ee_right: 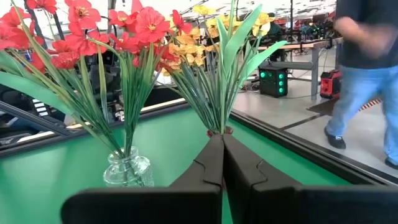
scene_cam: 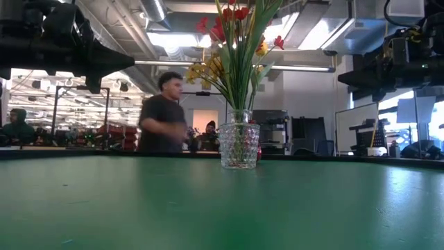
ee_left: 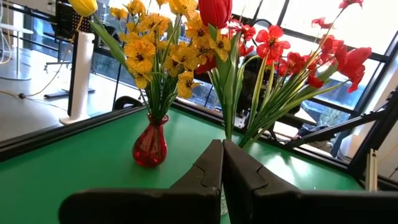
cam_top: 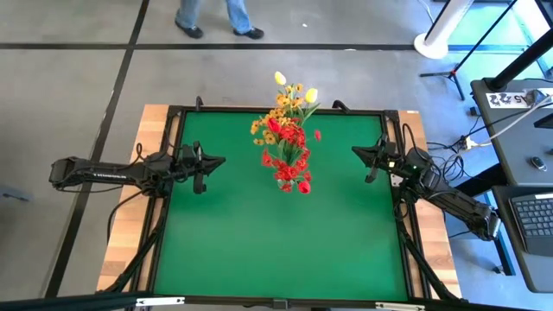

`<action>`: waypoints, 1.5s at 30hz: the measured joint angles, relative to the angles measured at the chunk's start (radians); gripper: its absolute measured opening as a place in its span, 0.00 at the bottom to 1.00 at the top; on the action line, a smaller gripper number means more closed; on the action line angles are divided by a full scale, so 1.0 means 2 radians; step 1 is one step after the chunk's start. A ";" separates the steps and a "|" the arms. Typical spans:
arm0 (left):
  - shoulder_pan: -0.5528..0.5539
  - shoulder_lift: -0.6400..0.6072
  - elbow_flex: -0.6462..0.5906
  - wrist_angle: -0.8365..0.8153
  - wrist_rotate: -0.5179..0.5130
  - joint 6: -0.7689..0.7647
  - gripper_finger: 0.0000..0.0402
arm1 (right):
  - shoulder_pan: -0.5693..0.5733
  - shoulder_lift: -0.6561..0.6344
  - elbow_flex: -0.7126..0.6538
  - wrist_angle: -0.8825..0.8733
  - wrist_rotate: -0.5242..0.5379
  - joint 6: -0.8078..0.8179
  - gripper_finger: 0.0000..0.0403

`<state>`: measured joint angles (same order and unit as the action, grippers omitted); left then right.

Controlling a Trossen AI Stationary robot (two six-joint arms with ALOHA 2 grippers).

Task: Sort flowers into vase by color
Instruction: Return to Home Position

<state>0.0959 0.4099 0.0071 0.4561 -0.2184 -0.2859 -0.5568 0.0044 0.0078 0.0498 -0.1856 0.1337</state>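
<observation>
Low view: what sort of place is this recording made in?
Probably a robotics lab or workshop: exposed ceiling ducts, equipment benches behind the green table, a laptop beside it.

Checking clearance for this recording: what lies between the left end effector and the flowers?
Nothing. In the high view, only bare green table surface lies between the left end effector, shut at the table's left edge, and the flowers at the middle.

Far vase stands seemingly just behind near vase on the table; both hold flowers.
</observation>
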 joint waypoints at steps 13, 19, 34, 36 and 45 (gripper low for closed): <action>0.000 0.000 0.000 0.000 0.000 0.000 0.00 | 0.000 0.000 0.000 0.000 0.000 0.000 0.01; 0.000 0.000 0.000 0.000 0.000 0.000 0.00 | 0.000 0.000 0.000 0.000 0.000 0.000 0.01; 0.000 0.000 0.000 0.000 0.000 0.000 0.00 | 0.000 0.000 0.000 0.000 0.000 0.000 0.01; 0.000 0.000 0.000 0.000 0.000 0.000 0.00 | 0.000 0.000 0.000 0.000 0.000 -0.001 0.01; 0.000 0.000 0.000 0.000 0.000 0.000 0.00 | 0.000 0.000 0.000 0.000 -0.001 0.000 0.01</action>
<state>0.0956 0.4099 0.0078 0.4564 -0.2188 -0.2855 -0.5568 0.0044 0.0074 0.0504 -0.1867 0.1329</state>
